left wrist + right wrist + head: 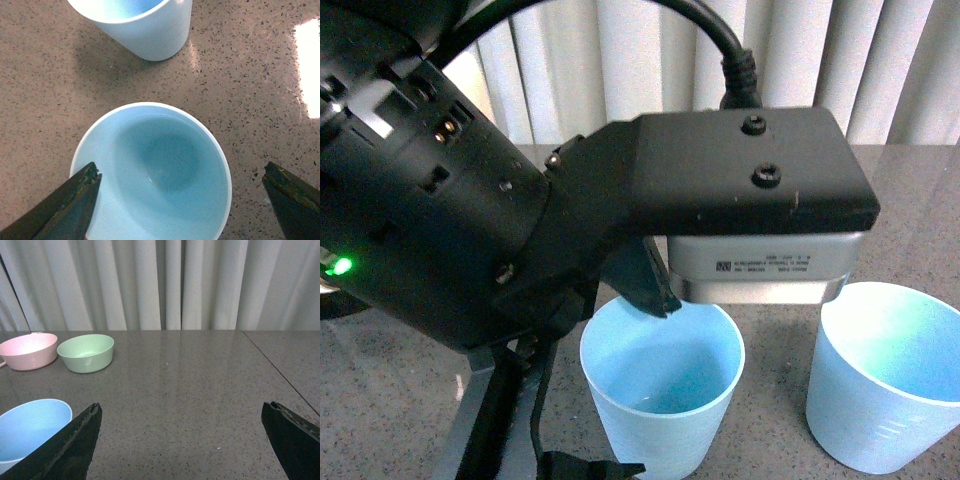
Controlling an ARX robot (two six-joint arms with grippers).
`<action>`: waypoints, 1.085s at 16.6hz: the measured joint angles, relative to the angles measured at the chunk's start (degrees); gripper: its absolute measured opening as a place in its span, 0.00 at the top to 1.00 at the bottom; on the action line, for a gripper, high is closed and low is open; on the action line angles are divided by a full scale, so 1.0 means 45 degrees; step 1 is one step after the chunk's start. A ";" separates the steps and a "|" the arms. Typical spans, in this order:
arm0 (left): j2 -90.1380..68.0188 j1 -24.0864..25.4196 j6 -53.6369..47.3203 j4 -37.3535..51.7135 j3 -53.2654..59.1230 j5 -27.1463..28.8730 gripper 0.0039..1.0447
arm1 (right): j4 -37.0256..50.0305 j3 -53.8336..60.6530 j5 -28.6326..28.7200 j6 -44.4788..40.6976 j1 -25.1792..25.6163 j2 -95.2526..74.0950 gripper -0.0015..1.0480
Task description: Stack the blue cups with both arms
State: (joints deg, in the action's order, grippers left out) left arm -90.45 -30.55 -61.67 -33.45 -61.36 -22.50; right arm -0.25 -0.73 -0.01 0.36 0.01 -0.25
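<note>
Pale pleated curtains [650, 60] back a grey speckled table [920, 200], and the black left arm [440, 200] fills most of my front view. Below it, at 6 o'clock in that view, a blue cup [662, 400] stands upright and empty. The second blue cup [885, 375] stands upright at about 4 o'clock, at the first one's 3 o'clock and clear of it.

My left wrist camera looks straight down into the nearer cup. The left gripper [180, 200] is spread wide above it, grasping nothing. One finger [65, 205] overlaps the rim and the other is out over bare table. I cannot tell whether that finger touches the rim.

The right gripper [180, 440] is released too — its fingers are wide apart with only tabletop between them. Its wrist camera shows part of a blue cup beside one finger, though I cannot tell which cup it is. It also shows a pink bowl [29, 350] and a green bowl [86, 352] just beside each other near the curtains.
</note>
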 joint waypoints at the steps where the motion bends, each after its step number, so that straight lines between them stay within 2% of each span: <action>1: 0.0092 0.0005 0.0015 -0.0058 -0.0024 -0.0049 0.05 | 0.0000 0.0000 0.0000 -0.0005 0.0000 0.0000 0.06; 5: 0.0549 0.0175 0.0121 -0.0384 -0.0170 -0.0675 0.06 | 0.0000 0.0000 0.0000 -0.0005 0.0000 0.0000 0.06; 6: 0.0855 0.0573 0.0525 -0.0427 -0.0607 -0.1564 0.06 | 0.0000 0.0000 0.0000 0.0000 0.0000 0.0000 0.06; 7: 0.1137 0.1540 0.1855 0.0641 -0.1292 -0.2890 0.06 | 0.0000 0.0000 0.0000 0.0000 0.0000 0.0000 0.06; 8: 0.1477 0.2545 0.3847 0.2968 -0.1409 -0.3842 0.06 | 0.0000 0.0000 0.0000 -0.0005 0.0000 0.0000 0.06; 10: 0.1651 0.3667 0.7057 0.6101 -0.1409 -0.4095 0.06 | 0.0005 0.0000 0.0000 -0.0005 0.0000 0.0000 0.06; 12: 0.2293 0.4629 1.0234 0.8476 -0.0792 -0.3303 0.06 | 0.0000 0.0000 0.0000 -0.0005 0.0000 0.0000 0.06; 14: 0.3385 0.5163 1.2026 0.9816 0.0233 -0.2691 0.06 | 0.0000 0.0000 0.0005 -0.0005 0.0000 0.0000 0.06; 15: 0.4221 0.5071 1.2638 1.0666 0.1020 -0.0651 0.12 | -0.0005 0.0000 0.0000 -0.0005 0.0000 0.0000 0.06; 16: 0.5328 0.5173 1.3041 1.1079 0.2161 0.2161 0.22 | -0.0005 0.0000 0.0000 -0.0005 0.0000 0.0000 0.06; 18: 0.7723 0.6033 1.3425 1.1599 0.5066 0.5581 0.45 | 0.0000 0.0000 -0.0005 0.0000 0.0000 0.0000 0.06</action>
State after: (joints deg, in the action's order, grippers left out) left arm -55.70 -3.40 -1.26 18.74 -38.57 2.61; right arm -0.25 -0.73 -0.03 0.36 0.01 -0.25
